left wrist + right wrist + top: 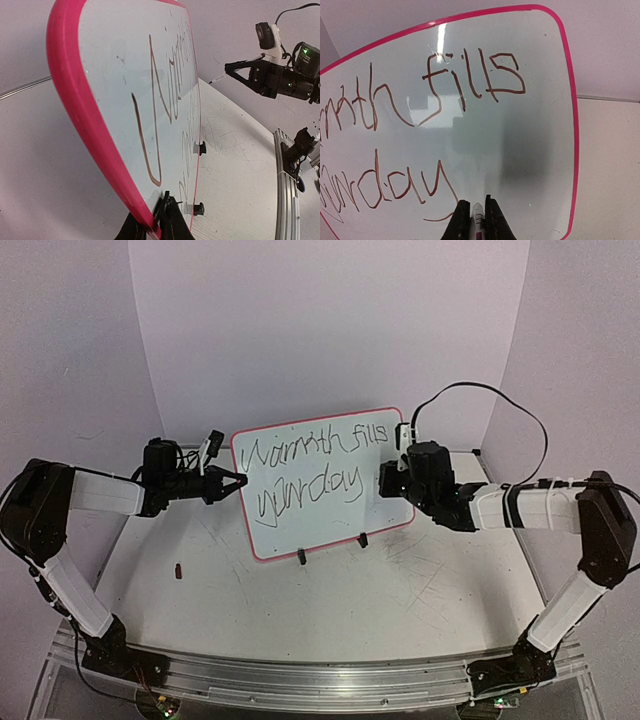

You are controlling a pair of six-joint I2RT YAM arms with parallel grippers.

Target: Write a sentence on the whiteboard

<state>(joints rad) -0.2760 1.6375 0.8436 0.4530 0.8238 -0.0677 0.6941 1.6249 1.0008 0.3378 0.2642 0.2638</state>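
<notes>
Pink-red frame [243, 502] round the whiteboard [330, 522], stood up on two black clip feet [300, 557] mid-table, toward the back. Lower left corner nearer the arms than the lower right.

Dark cursive sentence [305, 468] in two lines across the upper two thirds of the white face: "Warmth fills" above, "your day" below, scrawly. Brownish strokes in the wrist views. Bare white strip under the lower line and right of "day".

Left gripper [235, 483] at the board's left edge, about mid-height. In the left wrist view, jaws closed tight on the pink frame, one finger each side of it, so gripping the whiteboard.

Right gripper [385, 480] in front of the board's right part, level with the lower line. Jaws pinched together on a marker [478, 214], white barrel poking out between the fingers, tip pointed at the bare patch right of "day". Tip touching or just off the face: cannot tell.

Scratched grey tabletop [400, 590] open in front of the board, between both arms, down to the metal rail [300, 670] at the near edge. Small dark red object [179, 569] lying alone on the left of it, well apart from the board. Pale walls [300, 330] close behind the board's top edge; little room there.
</notes>
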